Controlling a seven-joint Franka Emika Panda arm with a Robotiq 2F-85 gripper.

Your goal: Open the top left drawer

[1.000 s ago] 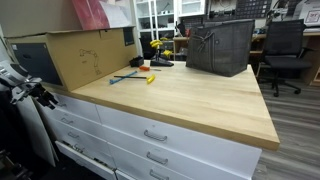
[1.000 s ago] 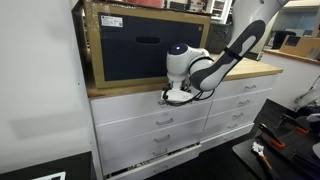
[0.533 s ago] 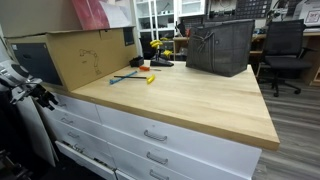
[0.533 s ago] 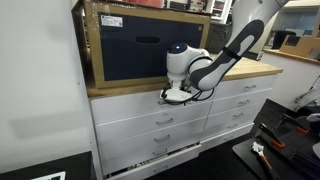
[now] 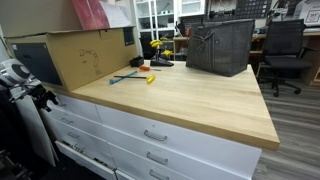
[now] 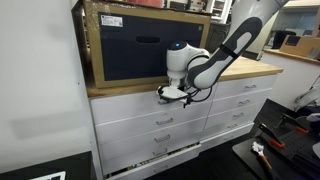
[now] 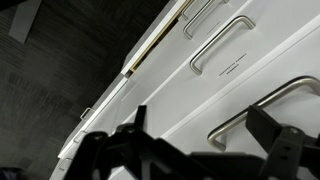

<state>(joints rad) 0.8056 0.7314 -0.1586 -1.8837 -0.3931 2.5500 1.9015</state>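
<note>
- White top left drawer [image 6: 125,110] looks shut; the gripper [image 6: 166,94] hovers at its silver pull [image 7: 262,108], jaws apart.
- Centre on the pull, clamp, then draw straight outward.

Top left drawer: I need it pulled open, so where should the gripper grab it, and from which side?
Best the silver pull, mid-bar, from straight in front, jaws closing above and below: the bar stands off the otherwise flat face of the top left drawer.
</note>
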